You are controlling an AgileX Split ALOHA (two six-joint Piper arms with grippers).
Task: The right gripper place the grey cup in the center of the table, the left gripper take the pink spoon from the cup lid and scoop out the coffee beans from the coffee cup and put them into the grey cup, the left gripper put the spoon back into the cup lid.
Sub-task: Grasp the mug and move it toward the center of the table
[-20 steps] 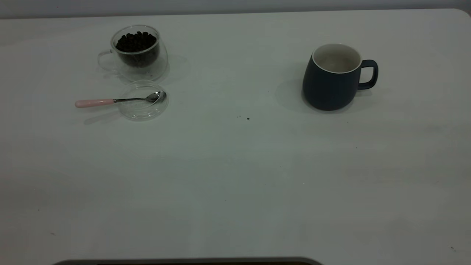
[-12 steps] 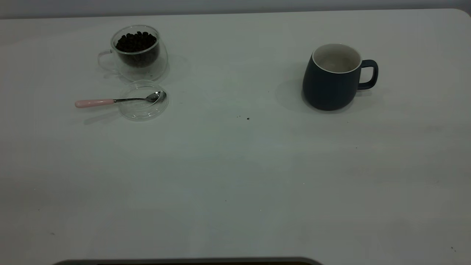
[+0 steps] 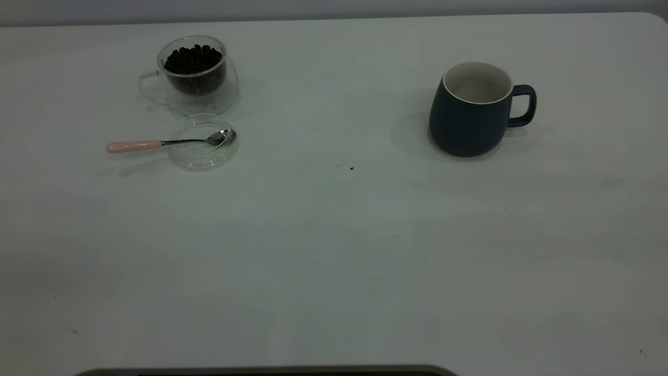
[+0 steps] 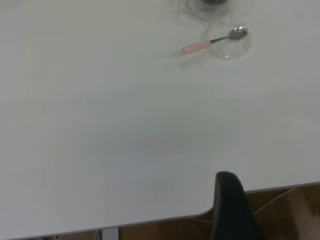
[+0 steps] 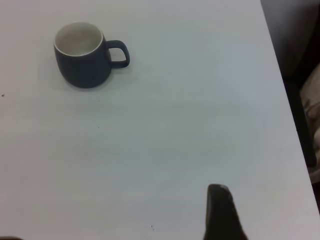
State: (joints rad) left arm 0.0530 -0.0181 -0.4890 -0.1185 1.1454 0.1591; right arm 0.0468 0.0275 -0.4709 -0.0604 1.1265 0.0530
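White table [image 3: 334, 250] fills the exterior view, and neither arm shows in it. At the upper left stands the glass coffee cup [image 3: 195, 73], filled with dark coffee beans [image 3: 193, 58]. Just in front of it lies the clear cup lid [image 3: 203, 143], with the pink spoon [image 3: 167, 142] resting across it: bowl on the lid, pink handle sticking out to the left over the table. At the upper right stands the grey cup [image 3: 472, 112], upright and empty, handle pointing right, well apart from the other things. A few dark specks [image 3: 350, 168] lie near the middle. Each wrist view shows just one dark finger of its own pincer at the lower edge, the left gripper [image 4: 231, 207] and the right gripper [image 5: 221, 212]; both touch nothing, and whether they are apart or together cannot be told.
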